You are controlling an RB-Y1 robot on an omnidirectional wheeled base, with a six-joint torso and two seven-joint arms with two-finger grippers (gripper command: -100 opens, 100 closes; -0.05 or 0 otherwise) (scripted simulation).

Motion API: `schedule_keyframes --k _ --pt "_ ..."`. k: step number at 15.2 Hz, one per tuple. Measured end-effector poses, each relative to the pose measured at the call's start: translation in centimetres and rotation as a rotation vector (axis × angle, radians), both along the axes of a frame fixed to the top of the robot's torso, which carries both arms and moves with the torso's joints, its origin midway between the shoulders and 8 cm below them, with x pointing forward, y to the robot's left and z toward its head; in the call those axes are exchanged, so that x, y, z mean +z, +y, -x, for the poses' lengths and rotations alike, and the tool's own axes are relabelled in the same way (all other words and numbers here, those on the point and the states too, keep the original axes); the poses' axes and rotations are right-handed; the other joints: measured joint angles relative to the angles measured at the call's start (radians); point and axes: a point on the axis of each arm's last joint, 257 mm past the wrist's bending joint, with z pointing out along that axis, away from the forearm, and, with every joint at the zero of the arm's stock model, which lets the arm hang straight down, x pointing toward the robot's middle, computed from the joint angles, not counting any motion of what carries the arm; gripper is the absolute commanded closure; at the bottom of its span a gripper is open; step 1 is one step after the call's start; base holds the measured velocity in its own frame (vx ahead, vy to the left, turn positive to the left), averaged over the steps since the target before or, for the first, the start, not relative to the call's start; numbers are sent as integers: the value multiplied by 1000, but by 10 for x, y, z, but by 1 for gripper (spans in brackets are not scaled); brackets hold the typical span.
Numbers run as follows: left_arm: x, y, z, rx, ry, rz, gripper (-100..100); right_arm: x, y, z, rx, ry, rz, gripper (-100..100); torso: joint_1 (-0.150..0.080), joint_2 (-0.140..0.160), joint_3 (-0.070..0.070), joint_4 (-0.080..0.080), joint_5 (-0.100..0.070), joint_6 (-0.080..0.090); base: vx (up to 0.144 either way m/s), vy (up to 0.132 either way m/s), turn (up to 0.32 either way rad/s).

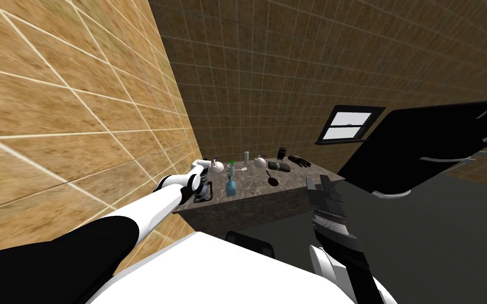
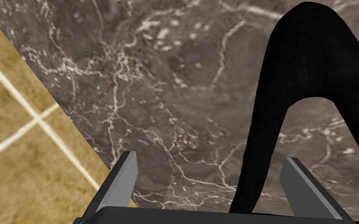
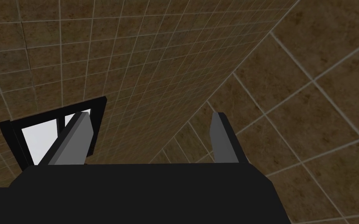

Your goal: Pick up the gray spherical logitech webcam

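Left hand (image 2: 210,156) open over marble counter (image 2: 155,77); black arched object (image 2: 315,58) close by.

The webcam (image 2: 315,58) shows as a black arched shape with two legs, seen against the marbled bench (image 2: 175,77). It is just ahead of the open left pincer (image 2: 210,156), and one leg passes between its jaws, off-centre.

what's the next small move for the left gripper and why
Probably slide the left gripper sideways to centre the black arched object between its open fingers before closing: it stands on the marble counter, hard by one finger, off the midline.
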Motion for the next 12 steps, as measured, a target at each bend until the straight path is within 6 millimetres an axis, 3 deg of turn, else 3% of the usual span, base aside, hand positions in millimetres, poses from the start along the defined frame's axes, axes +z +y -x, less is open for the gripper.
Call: schedule_keyframes --k 4,11,12 --pt "8 4 -11 -7 -38 -18 -100 0 0 0 0 0 0 0 0 1 1 0 0 0 7 -9 26" --pt "-10 30 5 -65 -42 -20 -100 0 0 0 0 0 0 0 8 -2 -4 -6 4 -10 56 -75 202" --pt "-10 31 5 -68 -42 -21 100 0 0 0 0 0 0 0 9 -1 -3 -6 5 -9 7 -16 16"
